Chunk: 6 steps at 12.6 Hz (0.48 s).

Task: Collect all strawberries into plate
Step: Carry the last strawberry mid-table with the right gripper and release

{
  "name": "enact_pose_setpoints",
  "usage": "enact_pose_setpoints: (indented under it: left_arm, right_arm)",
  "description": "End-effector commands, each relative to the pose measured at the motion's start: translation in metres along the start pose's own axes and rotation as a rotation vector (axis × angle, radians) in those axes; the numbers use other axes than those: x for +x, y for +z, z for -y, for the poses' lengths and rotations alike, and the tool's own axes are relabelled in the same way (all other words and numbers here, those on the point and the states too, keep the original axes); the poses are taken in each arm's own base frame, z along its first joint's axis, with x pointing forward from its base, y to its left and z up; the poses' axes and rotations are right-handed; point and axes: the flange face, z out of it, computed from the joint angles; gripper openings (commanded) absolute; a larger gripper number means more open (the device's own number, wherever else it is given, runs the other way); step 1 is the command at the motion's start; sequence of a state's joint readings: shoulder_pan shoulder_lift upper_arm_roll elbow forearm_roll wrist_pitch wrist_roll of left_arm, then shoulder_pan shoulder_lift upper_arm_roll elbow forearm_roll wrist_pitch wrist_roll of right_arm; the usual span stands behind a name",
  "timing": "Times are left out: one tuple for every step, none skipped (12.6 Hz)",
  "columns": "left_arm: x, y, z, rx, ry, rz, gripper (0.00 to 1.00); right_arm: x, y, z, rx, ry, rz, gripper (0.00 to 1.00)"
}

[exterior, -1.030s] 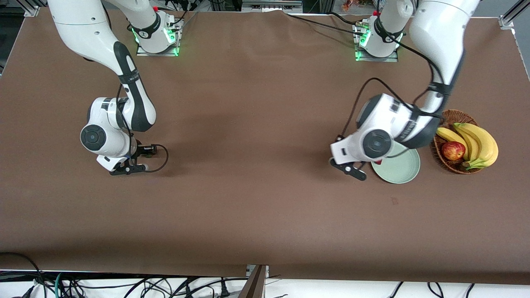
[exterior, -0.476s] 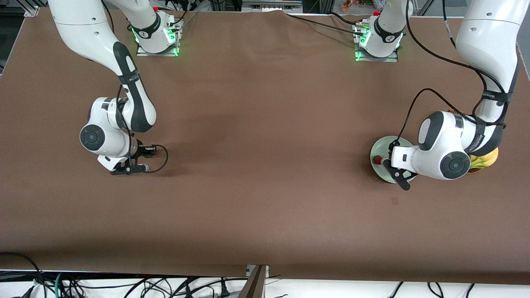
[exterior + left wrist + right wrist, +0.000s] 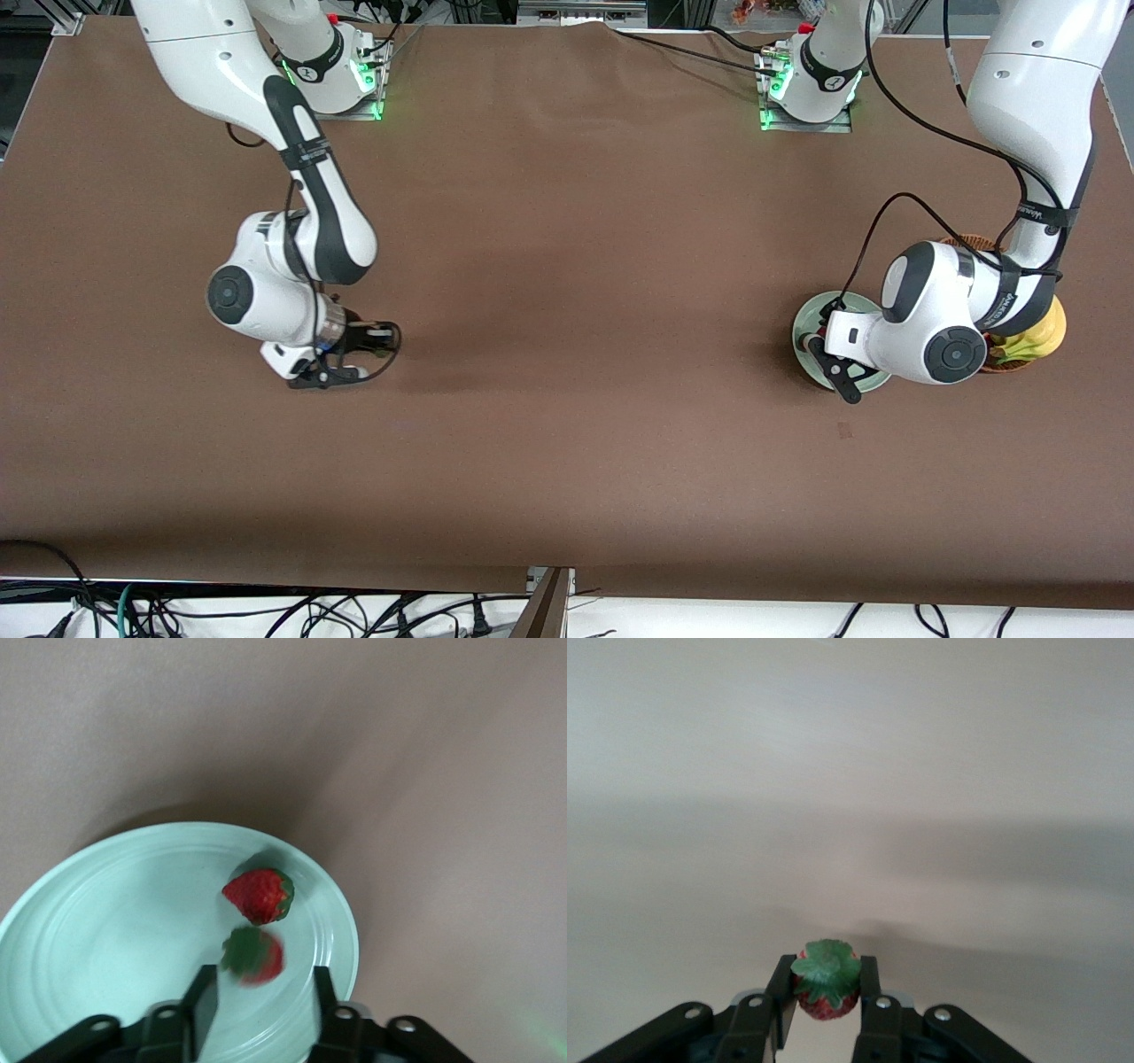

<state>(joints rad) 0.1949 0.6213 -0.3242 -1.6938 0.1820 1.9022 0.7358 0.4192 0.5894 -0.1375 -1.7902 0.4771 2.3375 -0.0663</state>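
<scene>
Left gripper (image 3: 831,359) sits at right-centre of the front view, over the round shallow pale mint-green plate (image 3: 802,341) at the left arm's end of the brown cloth-covered table (image 3: 567,292). In the left wrist view its black fingers (image 3: 202,1003) are spread apart. One small red strawberry with a green cap (image 3: 260,895) rests on the plate; a second small red strawberry, cap up (image 3: 253,956), shows blurred between and just ahead of the fingertips, touching neither finger. Whether it has landed on the plate, cannot tell.

The left arm's white wrist housing (image 3: 930,328) covers most of the plate and most of the brown woven wicker basket (image 3: 970,241) beside it; only a basket edge and part of the yellow bananas (image 3: 1045,332) stick out at right of frame.

Right gripper (image 3: 332,365) is at left-centre of the front view, low over bare table at the right arm's end, well apart from the plate. In the right wrist view its fingers (image 3: 780,988) pinch a third small red strawberry with a leafy green cap (image 3: 827,990), cap facing the camera. Nothing else lies on the table surface around it. A black cable (image 3: 385,350) loops off the right wrist beside the gripper.
</scene>
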Motion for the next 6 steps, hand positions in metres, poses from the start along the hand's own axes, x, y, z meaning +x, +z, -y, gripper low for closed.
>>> enact_pose_setpoints:
  left_arm:
    - [0.001,-0.010,-0.006,0.033,0.028,0.012,1.00]
    - [0.001,-0.013,-0.006,0.035,0.028,0.012,1.00]
    - [0.001,-0.017,-0.006,0.041,0.023,0.007,1.00]
    - [0.003,-0.023,-0.008,0.039,0.016,-0.007,1.00]
    - [0.006,-0.034,-0.014,0.046,0.021,-0.015,1.00]
    - [0.013,-0.045,-0.020,0.046,0.011,-0.021,1.00]
  right_arm:
    - [0.024,0.028,0.080,0.156,0.106,-0.011,0.17]
    - [0.027,0.033,0.110,0.229,0.150,-0.025,0.18]
    - [0.023,0.040,0.143,0.283,0.154,-0.060,0.18]
    - [0.015,0.051,0.170,0.317,0.174,-0.102,0.18]
    - [0.002,0.068,0.203,0.352,0.213,-0.141,0.18]
    - [-0.017,0.084,0.248,0.401,0.255,-0.184,0.18]
